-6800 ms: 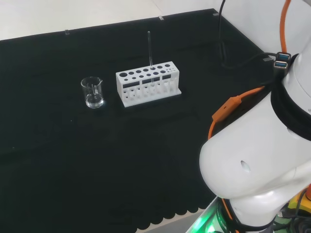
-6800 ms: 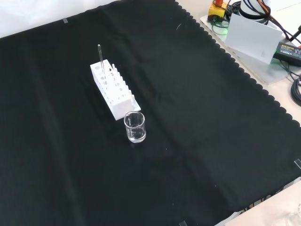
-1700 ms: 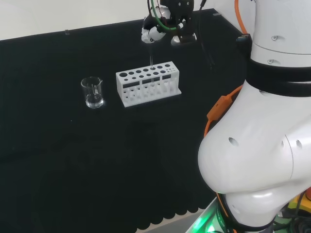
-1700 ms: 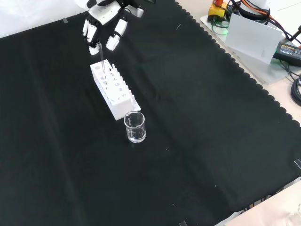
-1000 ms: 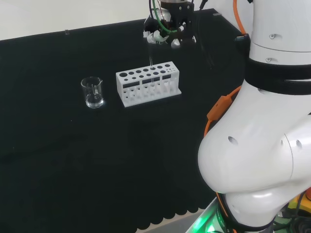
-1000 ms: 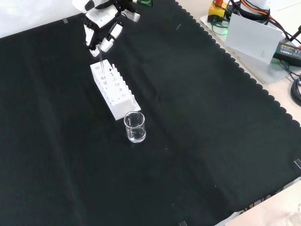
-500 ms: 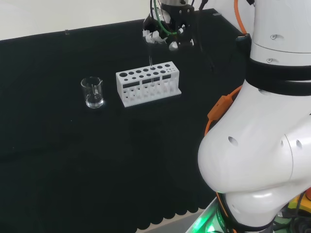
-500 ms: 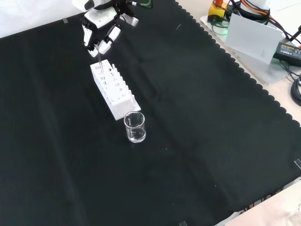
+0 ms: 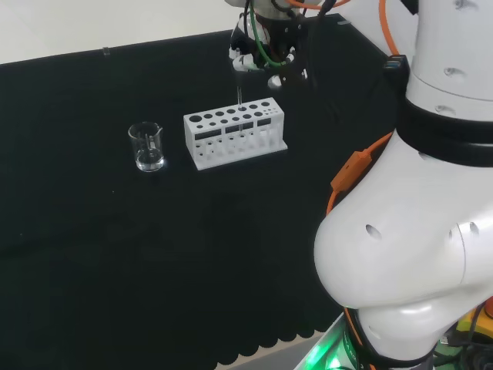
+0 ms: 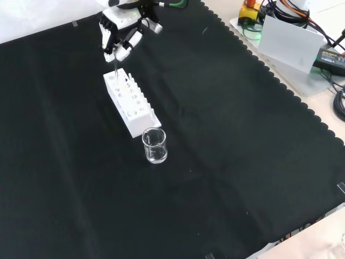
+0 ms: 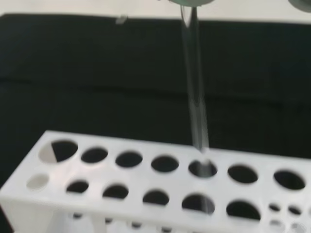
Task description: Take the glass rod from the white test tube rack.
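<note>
Above the far end of the white test tube rack (image 10: 130,103), the hand (image 10: 121,33) pinches the top of the glass rod (image 11: 196,102), its lower end still in a rack hole, while the beaker (image 10: 154,145) stays put on the counter (image 10: 226,162).

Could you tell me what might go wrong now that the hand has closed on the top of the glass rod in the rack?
The glass rod has its lower end in a hole of the white test tube rack, so a tilted pull by the hand could jam it or tip the rack. The smooth rod is pinched only at its top and might slip. The beaker stands right beside the rack's end.
</note>
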`<act>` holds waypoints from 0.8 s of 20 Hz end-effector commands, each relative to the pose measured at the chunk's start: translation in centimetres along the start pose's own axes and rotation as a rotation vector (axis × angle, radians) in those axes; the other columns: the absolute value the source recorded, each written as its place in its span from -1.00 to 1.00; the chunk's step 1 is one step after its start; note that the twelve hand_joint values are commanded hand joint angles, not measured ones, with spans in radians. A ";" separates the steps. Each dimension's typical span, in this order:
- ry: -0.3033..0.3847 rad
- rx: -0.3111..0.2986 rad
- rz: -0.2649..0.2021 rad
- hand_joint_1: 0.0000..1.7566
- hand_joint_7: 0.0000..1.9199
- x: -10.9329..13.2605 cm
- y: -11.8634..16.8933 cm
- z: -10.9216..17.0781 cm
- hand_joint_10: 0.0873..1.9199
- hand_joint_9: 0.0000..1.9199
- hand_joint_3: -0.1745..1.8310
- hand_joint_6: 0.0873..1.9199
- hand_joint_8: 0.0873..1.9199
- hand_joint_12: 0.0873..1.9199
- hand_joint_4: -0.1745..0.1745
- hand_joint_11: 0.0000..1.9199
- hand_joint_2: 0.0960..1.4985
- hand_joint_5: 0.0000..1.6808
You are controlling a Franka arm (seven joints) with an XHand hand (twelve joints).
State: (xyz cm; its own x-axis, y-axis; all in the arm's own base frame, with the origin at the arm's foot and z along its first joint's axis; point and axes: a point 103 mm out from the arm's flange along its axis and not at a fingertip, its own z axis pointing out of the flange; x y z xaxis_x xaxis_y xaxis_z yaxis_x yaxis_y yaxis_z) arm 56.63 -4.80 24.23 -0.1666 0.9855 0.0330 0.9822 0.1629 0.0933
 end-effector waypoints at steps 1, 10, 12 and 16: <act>-0.048 -0.067 -0.005 0.49 0.32 1.4 -1.1 -4.5 -0.48 0.81 -1.00 -0.40 -0.41 -0.43 -1.00 0.74 0.41 0.44; -0.070 -0.023 0.010 0.49 0.32 2.7 -3.4 -8.8 -0.48 0.83 -1.00 -0.40 -0.40 -0.42 -1.00 0.75 0.41 0.44; -0.075 -0.007 0.017 0.49 0.32 3.1 -4.2 -9.7 -0.48 0.83 -1.00 -0.41 -0.41 -0.42 -1.00 0.76 0.41 0.44; -0.087 -0.003 0.024 0.49 0.33 4.1 -5.7 -11.7 -0.50 0.85 -1.00 -0.43 -0.42 -0.41 -1.00 0.75 0.40 0.46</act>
State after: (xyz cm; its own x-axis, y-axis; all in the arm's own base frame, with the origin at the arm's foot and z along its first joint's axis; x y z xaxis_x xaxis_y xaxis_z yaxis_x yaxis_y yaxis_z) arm 51.93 -3.13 33.55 -0.1468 0.9886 -0.0321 0.9807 0.1497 0.1256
